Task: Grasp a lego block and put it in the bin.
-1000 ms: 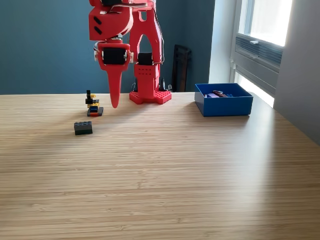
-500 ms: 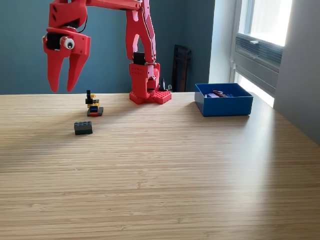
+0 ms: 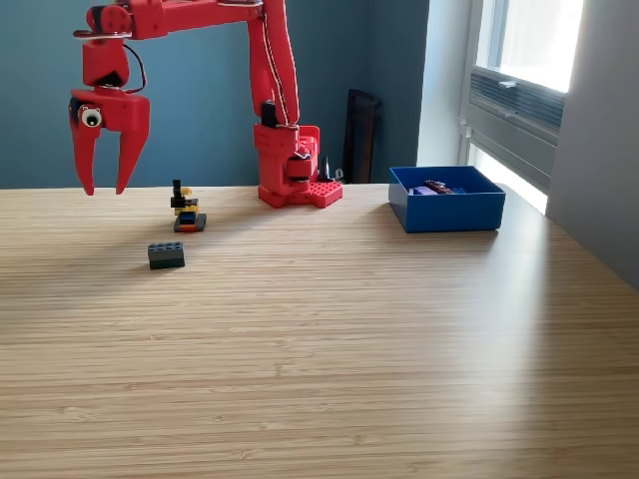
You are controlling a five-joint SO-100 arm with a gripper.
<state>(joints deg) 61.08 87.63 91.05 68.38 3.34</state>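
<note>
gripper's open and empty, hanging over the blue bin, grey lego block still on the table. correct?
Not quite. In the exterior view the open, empty gripper hangs at the view's far left, above the table beyond the grey lego block, nowhere near the blue bin on the right. The block does lie on the table.

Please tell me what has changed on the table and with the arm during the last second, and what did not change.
The gripper swung toward the exterior view's left, from right of the small lego figure to well past it, and now hangs open and empty. It has grasped nothing. The dark lego block, the figure and the blue bin stayed where they were.
</note>
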